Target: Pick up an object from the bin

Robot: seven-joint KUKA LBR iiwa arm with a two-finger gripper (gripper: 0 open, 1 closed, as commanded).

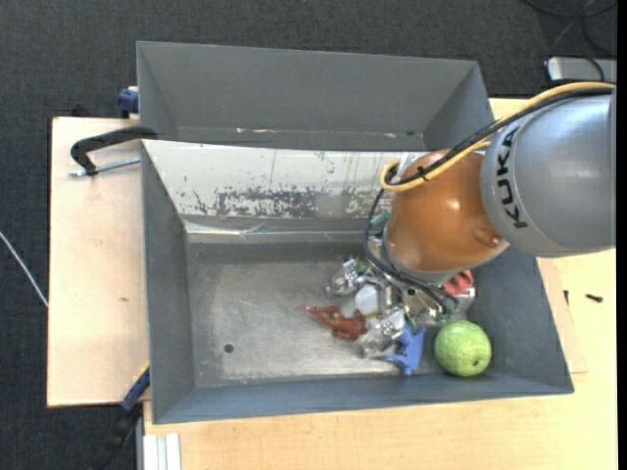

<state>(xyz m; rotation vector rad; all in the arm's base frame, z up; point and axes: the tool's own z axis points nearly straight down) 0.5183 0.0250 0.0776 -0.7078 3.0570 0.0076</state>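
My gripper (385, 300) hangs low over the right half of the bin floor, under the arm's orange cover. Just to its left lies a small reddish-brown figure (334, 319). A blue piece (408, 352) lies right below the gripper, near the front wall. A green apple-like ball (462, 349) rests to the right of the blue piece, in the front right corner. A red and white thing (458, 284) peeks out from behind the gripper on its right, mostly hidden.
The arm with its orange cover and yellow cable comes in from the right and hides the bin's right back part. The left half of the bin floor is bare grey metal with a small dark spot.
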